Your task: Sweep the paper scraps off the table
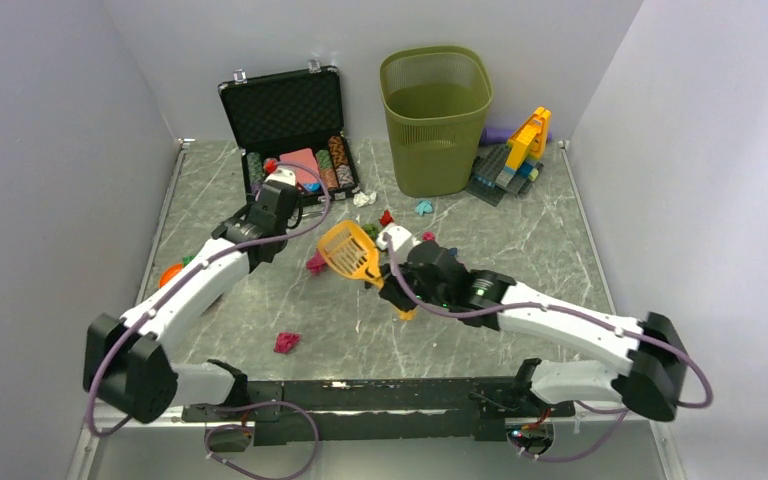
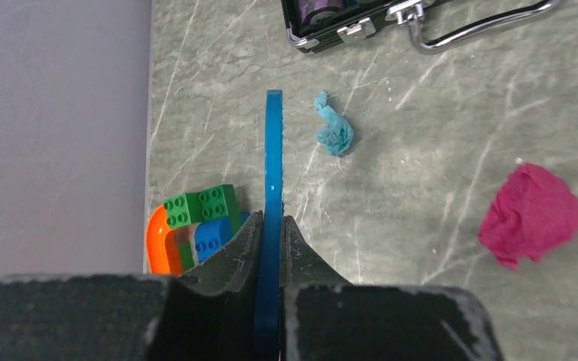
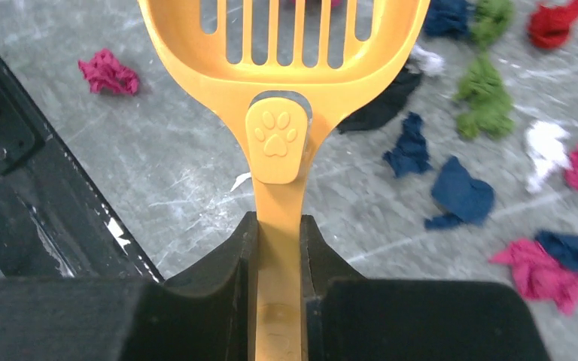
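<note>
My right gripper (image 1: 392, 288) (image 3: 278, 218) is shut on the handle of a yellow slotted scoop (image 1: 348, 250) (image 3: 278, 60), held over the middle of the grey-green table (image 1: 530, 240). Paper scraps lie beside it: pink (image 3: 107, 71), navy (image 3: 459, 195), green (image 3: 485, 94), white (image 3: 546, 147) and red (image 3: 553, 19). My left gripper (image 1: 282, 190) (image 2: 273, 219) is shut on a thin blue flat tool (image 2: 273, 150), seen edge-on. A teal scrap (image 2: 334, 134) and a pink scrap (image 2: 532, 214) lie to its right. One pink scrap (image 1: 287, 342) lies apart near the front.
An open black case of poker chips (image 1: 290, 130) stands at the back left, a green mesh bin (image 1: 436, 120) at the back middle, toy bricks (image 1: 515, 160) at the back right. More bricks (image 2: 196, 218) lie by the left wall.
</note>
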Tool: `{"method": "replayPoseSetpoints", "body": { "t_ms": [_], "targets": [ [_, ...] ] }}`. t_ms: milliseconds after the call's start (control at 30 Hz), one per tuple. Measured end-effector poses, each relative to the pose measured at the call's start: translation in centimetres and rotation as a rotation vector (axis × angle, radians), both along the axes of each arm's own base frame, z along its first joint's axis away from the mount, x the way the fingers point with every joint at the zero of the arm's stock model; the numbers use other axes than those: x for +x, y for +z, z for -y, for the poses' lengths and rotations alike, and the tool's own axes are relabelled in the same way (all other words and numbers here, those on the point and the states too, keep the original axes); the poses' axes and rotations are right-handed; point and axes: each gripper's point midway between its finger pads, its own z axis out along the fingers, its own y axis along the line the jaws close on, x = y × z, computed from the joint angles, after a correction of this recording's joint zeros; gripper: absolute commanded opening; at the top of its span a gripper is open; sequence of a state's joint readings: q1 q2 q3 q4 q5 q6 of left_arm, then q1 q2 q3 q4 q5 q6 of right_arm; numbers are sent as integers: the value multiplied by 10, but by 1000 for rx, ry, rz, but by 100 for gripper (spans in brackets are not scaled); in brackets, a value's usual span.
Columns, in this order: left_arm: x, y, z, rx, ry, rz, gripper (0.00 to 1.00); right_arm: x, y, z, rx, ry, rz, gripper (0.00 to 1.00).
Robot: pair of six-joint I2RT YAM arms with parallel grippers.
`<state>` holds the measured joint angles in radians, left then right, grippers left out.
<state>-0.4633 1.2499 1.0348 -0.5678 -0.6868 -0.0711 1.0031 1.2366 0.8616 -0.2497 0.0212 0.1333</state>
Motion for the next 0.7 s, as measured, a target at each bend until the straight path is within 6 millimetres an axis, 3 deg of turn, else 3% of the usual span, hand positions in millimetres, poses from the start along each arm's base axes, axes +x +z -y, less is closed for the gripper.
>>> {"method": "replayPoseSetpoints", "body": {
  "t_ms": [167,367,500,600,700],
  "targets": [
    [22,-40,-15,71,55,-94,0,-5,27,37,67,-144,26,0],
    [43,-102,-24,183,104,-262,0,-15,29,74,83,-262,8,0],
    [57,-120,-2,133,30,-346,0,-19,28,89,79,-312,-7,0],
    [62,-114,26,21,-55,-344,0,-20,26,97,68,-345,-10,0],
    [54,-101,64,-149,-178,-327,0,-18,26,102,63,-377,-6,0]
  ]
}}
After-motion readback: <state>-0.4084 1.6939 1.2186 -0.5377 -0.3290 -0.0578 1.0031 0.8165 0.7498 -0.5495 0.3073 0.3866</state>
